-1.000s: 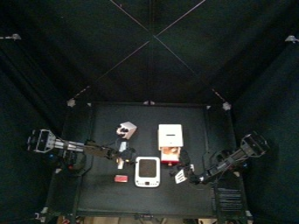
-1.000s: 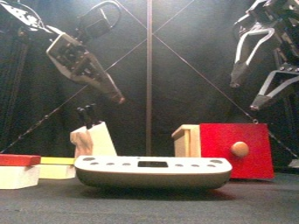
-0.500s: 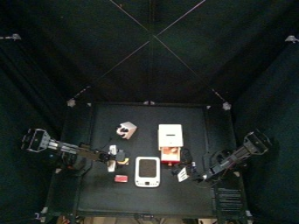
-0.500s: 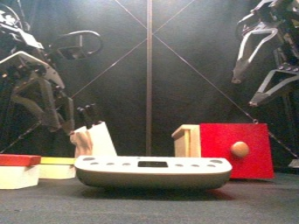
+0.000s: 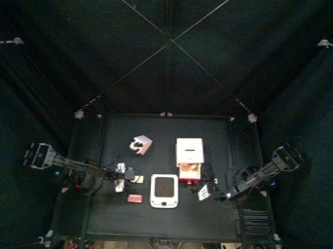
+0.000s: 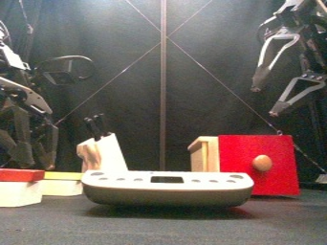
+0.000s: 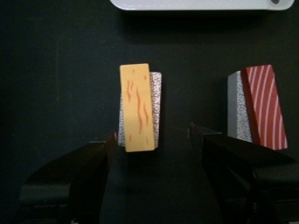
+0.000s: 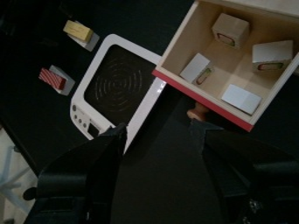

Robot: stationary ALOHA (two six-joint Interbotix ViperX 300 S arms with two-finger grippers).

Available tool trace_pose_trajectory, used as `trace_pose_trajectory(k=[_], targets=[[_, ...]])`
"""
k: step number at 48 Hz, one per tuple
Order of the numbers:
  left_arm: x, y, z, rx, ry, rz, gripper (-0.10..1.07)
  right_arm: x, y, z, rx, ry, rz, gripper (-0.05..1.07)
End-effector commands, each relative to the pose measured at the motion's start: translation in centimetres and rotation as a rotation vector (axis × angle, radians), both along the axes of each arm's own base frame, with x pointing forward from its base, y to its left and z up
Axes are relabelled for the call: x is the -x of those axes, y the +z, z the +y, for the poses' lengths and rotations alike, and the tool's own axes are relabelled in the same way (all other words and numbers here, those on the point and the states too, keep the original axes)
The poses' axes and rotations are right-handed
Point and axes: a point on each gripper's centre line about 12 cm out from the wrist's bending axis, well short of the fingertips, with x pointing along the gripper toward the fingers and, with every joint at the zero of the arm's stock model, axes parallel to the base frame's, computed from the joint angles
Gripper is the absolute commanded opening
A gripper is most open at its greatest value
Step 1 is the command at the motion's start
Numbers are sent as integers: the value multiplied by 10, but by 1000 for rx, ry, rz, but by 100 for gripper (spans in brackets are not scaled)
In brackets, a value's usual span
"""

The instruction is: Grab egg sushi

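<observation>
The egg sushi (image 7: 136,107) is a small yellow-orange block with white rice along one side, lying flat on the black table. My left gripper (image 7: 158,147) hovers open just above it, its jaws straddling the block's near end without touching. In the front view the egg sushi (image 6: 61,182) sits low at the left, with the left arm (image 6: 26,115) hanging over it. A similar red-pink block (image 7: 264,105) lies beside it. My right gripper (image 8: 163,140) is open and empty, raised over the table's right side.
A white toy cooktop (image 6: 166,189) lies at the front centre, just beyond the sushi in the left wrist view. A red-and-white box (image 6: 250,163) with small pieces inside (image 8: 233,52) stands on the right. A pale knife block (image 6: 102,151) stands behind the sushi.
The left arm has swung down and to the left in the front view, coming low over the egg sushi. Its jaws stay open. The right arm has hardly moved.
</observation>
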Motion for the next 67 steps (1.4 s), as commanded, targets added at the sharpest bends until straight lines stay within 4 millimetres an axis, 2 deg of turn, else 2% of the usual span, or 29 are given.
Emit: trace_pose_trajectory(k=[1, 13, 39, 44, 57, 67], targets=[[-6, -1, 3, 2, 14, 0, 98, -1, 8, -2, -10, -1, -26, 93], [-11, -12, 8, -1, 33, 45, 98, -1, 5, -3, -18, 4, -23, 93], [-23, -13, 9, -5, 36, 57, 95, 0, 4, -4, -19, 2, -20, 93], [-23, -13, 9, -11, 30, 57, 91, 0, 4, -4, -20, 0, -20, 93], [-22, -11, 10, -18, 31, 59, 67, 0, 3, -3, -27, 2, -17, 93], [-26, 10, 11, -26, 44, 21, 60, 0, 3, -3, -27, 4, -15, 93]])
